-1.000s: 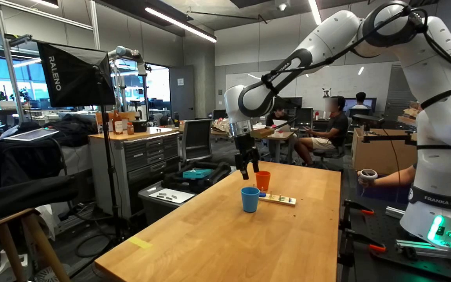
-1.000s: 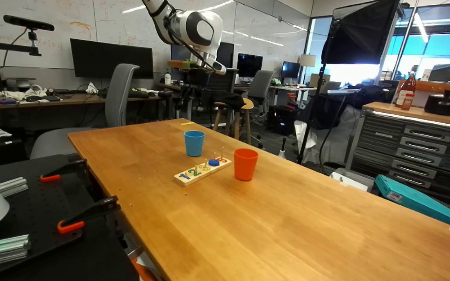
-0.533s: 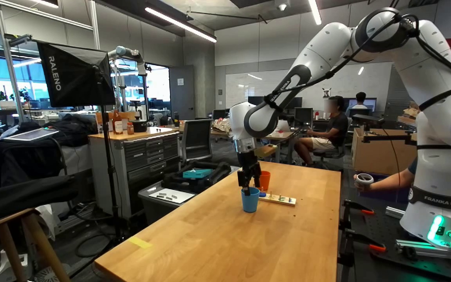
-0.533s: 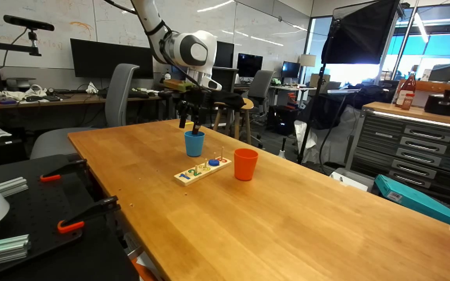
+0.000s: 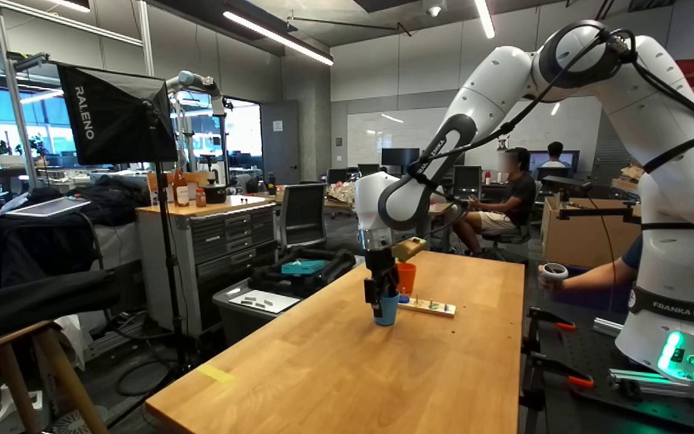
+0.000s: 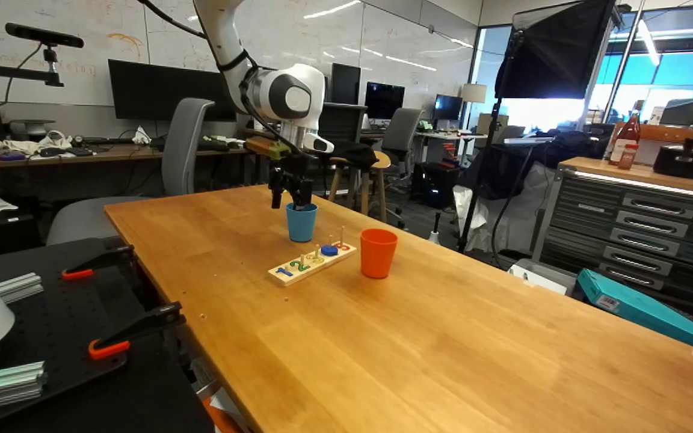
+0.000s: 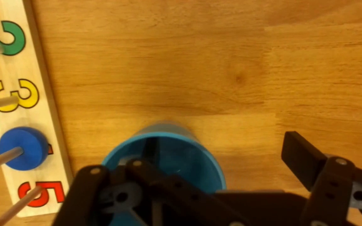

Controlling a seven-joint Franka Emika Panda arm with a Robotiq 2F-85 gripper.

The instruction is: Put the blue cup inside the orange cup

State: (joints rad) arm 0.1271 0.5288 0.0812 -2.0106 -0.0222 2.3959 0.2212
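The blue cup [image 5: 388,314] stands upright on the table and shows in both exterior views [image 6: 301,227]. In the wrist view the blue cup [image 7: 187,160] is seen from above with its mouth open. My gripper [image 7: 223,149] is open and straddles the cup's wall. One finger reaches down inside the cup. The other finger's pad [image 7: 302,157] is outside, apart from the wall. In an exterior view my gripper [image 6: 289,203] is low at the cup's rim. The orange cup [image 6: 378,255] stands upright and empty-handed of my gripper, also seen partly hidden in an exterior view [image 5: 406,277].
A wooden number board [image 6: 313,264] with upright pegs and a blue disc [image 6: 329,250] lies between the two cups. It is close beside the blue cup in the wrist view [image 7: 47,103]. The table's long edge [image 5: 262,328] runs near the blue cup.
My gripper has come down from above the blue cup, and one finger has gone into it. The blue cup has shifted very slightly. The orange cup and the board have not moved.
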